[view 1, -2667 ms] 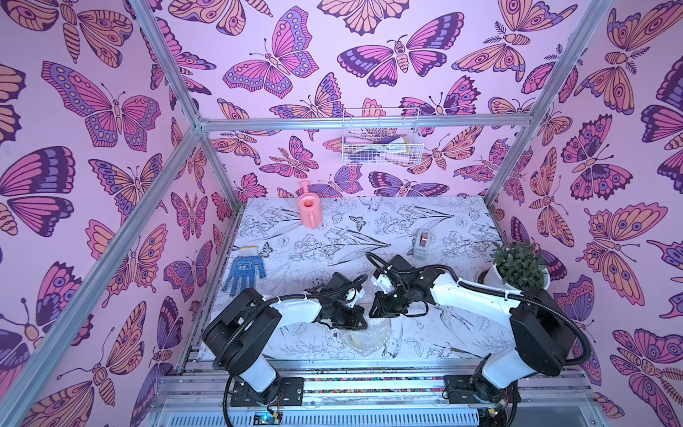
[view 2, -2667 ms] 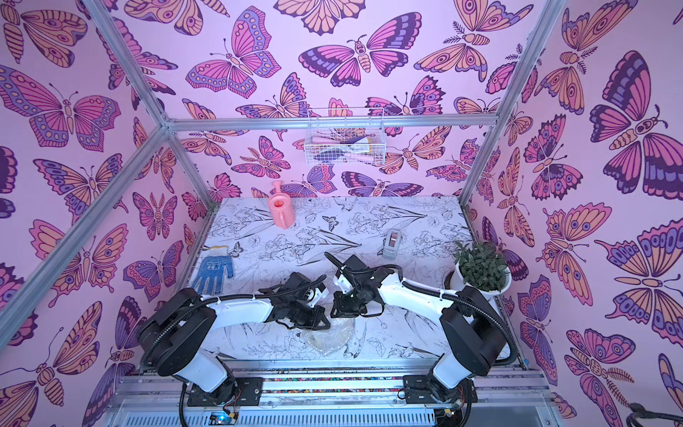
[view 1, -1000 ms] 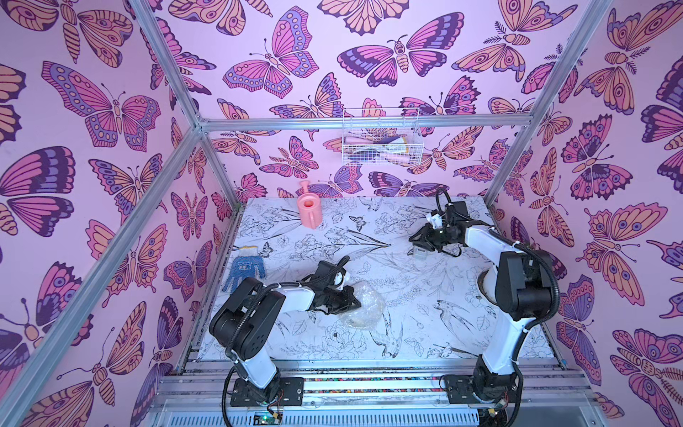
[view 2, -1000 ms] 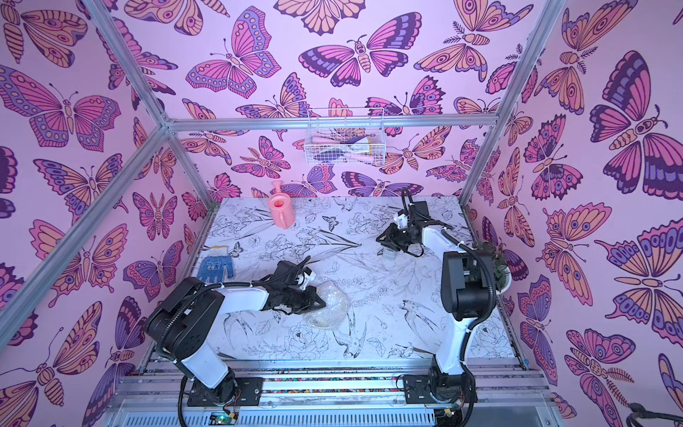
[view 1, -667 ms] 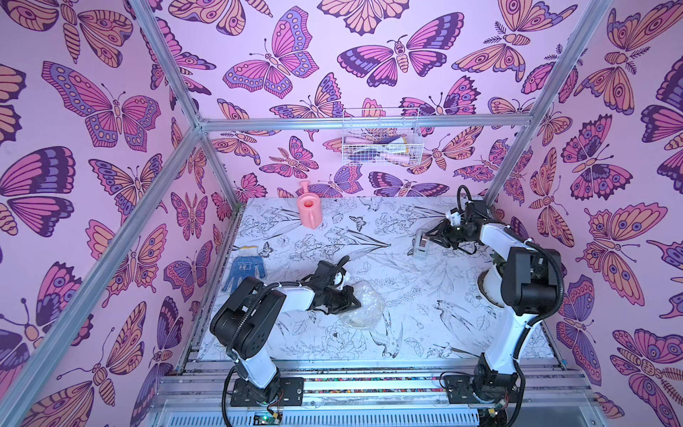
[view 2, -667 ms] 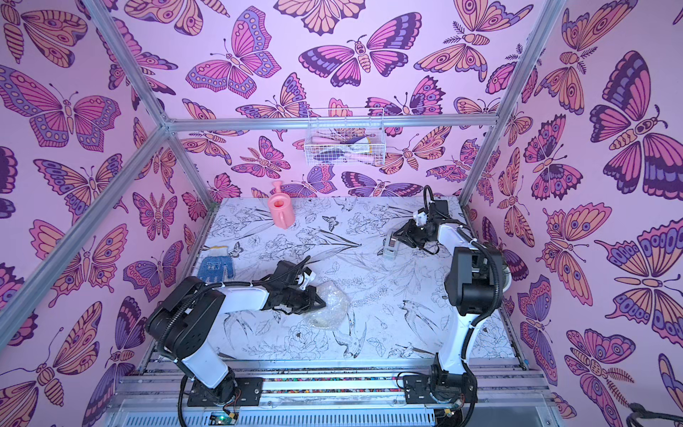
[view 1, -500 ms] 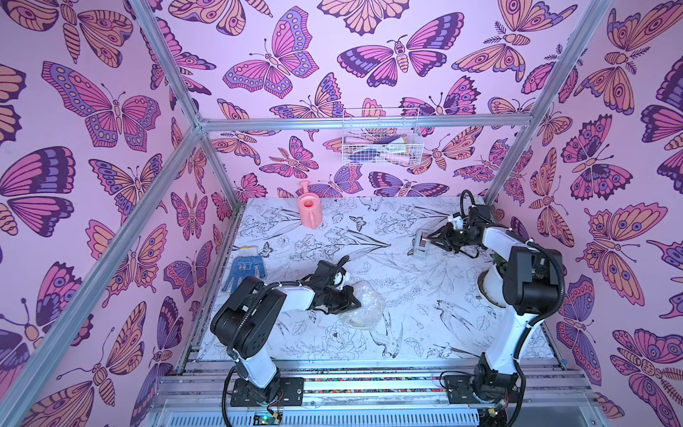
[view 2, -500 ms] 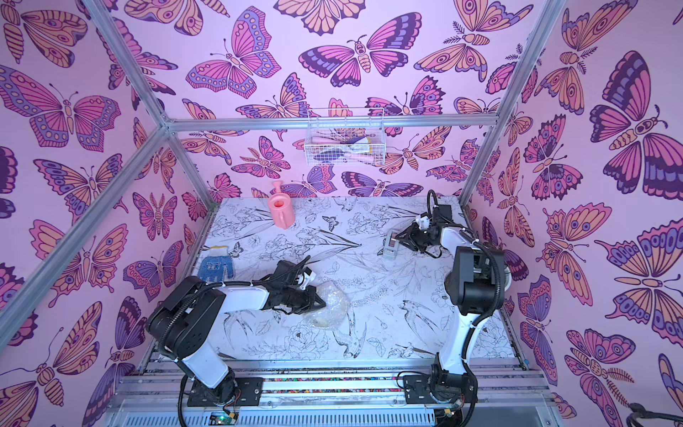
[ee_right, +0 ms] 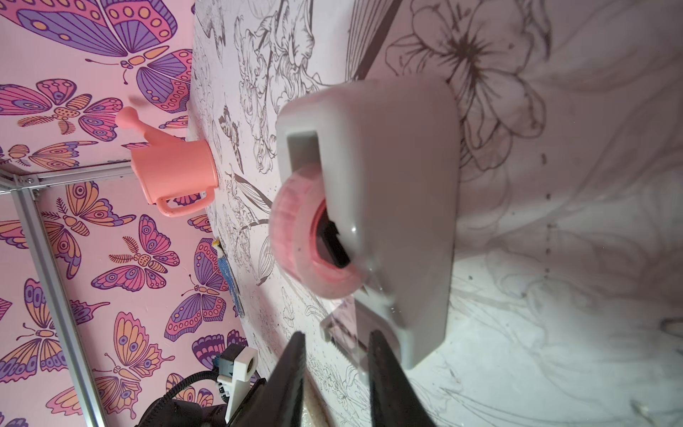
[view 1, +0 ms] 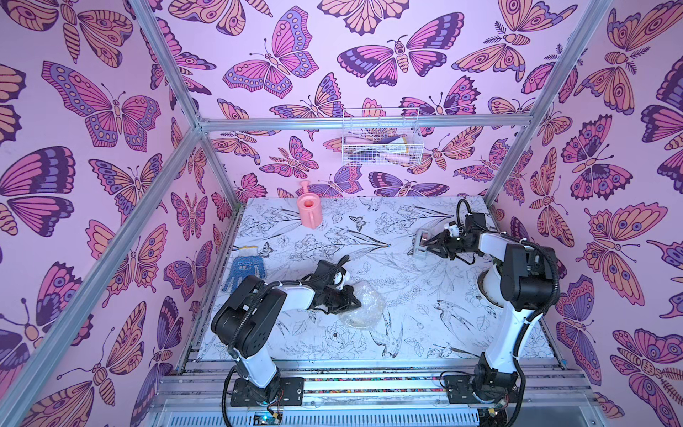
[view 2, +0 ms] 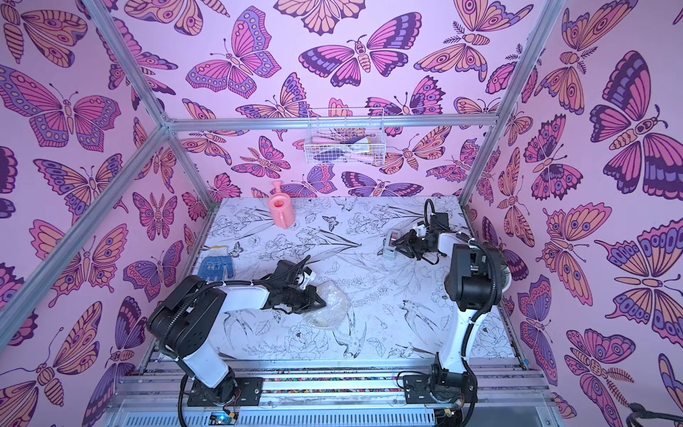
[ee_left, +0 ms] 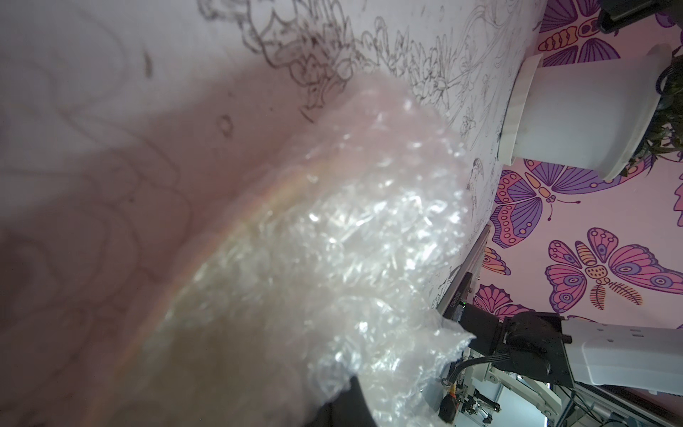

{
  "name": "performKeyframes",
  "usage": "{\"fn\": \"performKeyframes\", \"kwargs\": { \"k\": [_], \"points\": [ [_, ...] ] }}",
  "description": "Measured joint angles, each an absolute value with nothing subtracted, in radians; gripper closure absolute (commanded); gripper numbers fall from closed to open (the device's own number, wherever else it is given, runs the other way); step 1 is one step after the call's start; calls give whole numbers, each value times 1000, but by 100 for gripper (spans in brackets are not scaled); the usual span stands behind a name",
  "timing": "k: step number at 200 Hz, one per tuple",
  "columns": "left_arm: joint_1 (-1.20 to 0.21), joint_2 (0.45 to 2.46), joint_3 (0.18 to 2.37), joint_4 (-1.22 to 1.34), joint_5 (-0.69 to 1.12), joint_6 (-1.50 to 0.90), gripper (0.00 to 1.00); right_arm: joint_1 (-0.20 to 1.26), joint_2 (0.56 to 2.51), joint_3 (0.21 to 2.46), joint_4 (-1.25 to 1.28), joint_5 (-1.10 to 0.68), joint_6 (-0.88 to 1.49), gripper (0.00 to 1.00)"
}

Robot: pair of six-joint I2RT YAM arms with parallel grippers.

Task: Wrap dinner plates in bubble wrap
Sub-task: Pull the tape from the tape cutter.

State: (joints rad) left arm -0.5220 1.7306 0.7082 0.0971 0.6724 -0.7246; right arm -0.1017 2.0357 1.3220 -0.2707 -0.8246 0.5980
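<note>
– Left end effector (view 1: 353,301) is clenched on one edge of the bubble wrap (view 1: 366,307), which sits as a crumpled bundle on the worktop (view 1: 425,325), toward the front middle. And the right end effector (ee_right: 338,340)?

– Its jaws stand parted, bracketing the clear tab at the cutting end of the grey tape dispenser (ee_right: 403,185), far back on the right side. Whether either finger touches the tab, I cannot tell.

– So taping the bundle shut is the step in hand, I judge. How should it go?

– Close squarely on the tab. Then draw tape off the pink roll (ee_right: 295,236) low and straight, so the dispenser, which looks light, neither tips nor drags. Hold the left pinch firm, because loosened folds would likely spring open.

– What can't you make out?

– Dinner plate (ee_left: 236,258) shows only as a faint curved rim through the wrap, blurred, with no motifs visible. Wrap hides the left jaws in that wrist view. In both top views the right arm covers most of the white plant pot (ee_left: 573,111).
</note>
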Motion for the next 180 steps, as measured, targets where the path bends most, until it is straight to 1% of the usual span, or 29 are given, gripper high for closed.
{"fn": "performKeyframes", "kwargs": {
  "k": [28, 105, 180],
  "points": [
    [-522, 1732, 709, 97, 674, -725, 100, -102, 2061, 1317, -254, -850, 603, 69],
    [-522, 1734, 710, 97, 675, -725, 100, -110, 2084, 1275, -109, -942, 672, 71],
    [-522, 1734, 710, 97, 675, -725, 100, -110, 2116, 1241, 54, -1004, 776, 77]
  ]
}}
